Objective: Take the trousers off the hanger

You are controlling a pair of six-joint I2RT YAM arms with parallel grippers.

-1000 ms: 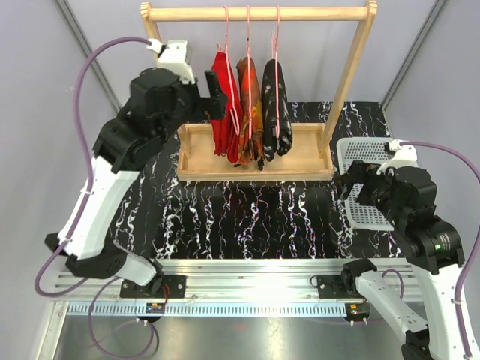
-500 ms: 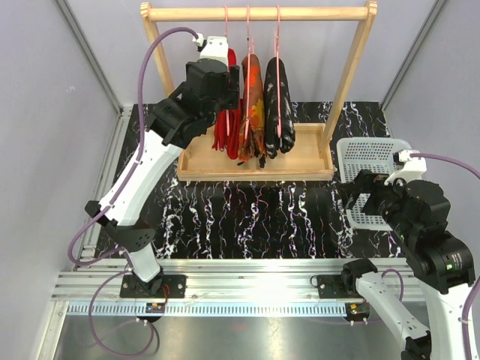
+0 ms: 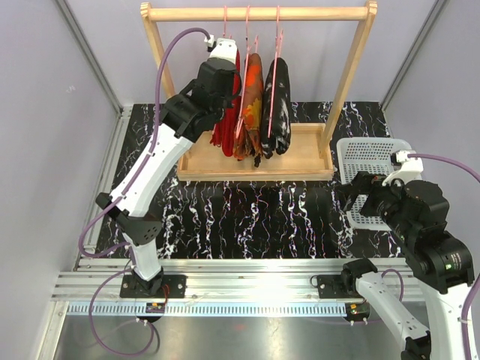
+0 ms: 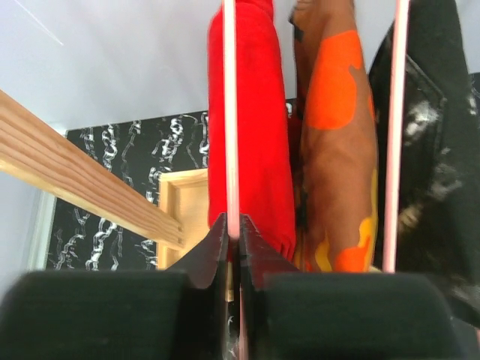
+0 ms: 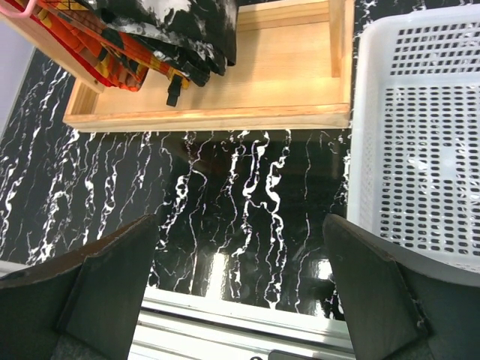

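Note:
Three pairs of trousers hang on pink hangers from the wooden rail (image 3: 255, 13): plain red (image 3: 223, 131), orange-red-black camouflage (image 3: 251, 101) and black with white speckles (image 3: 280, 97). My left gripper (image 3: 228, 66) is raised at the red pair, beside the rail's left post. In the left wrist view its jaws (image 4: 233, 229) are shut on the thin pink hanger wire (image 4: 229, 112), with the red trousers (image 4: 259, 120) right behind it, the camouflage pair (image 4: 337, 150) and the black pair (image 4: 439, 150) further right. My right gripper (image 5: 240, 247) hovers open and empty over the black marbled table.
The rack stands in a wooden tray (image 3: 304, 161) at the back of the table; the trousers' lower ends hang free above it (image 5: 172, 45). A white perforated basket (image 3: 375, 154) lies at the right, beside my right gripper (image 3: 351, 193). Grey walls close in both sides.
My left arm swung from the left of the rack down to the red trousers' hanger, and its jaws closed on the hanger wire. The hangers tilted slightly. The right arm barely moved.

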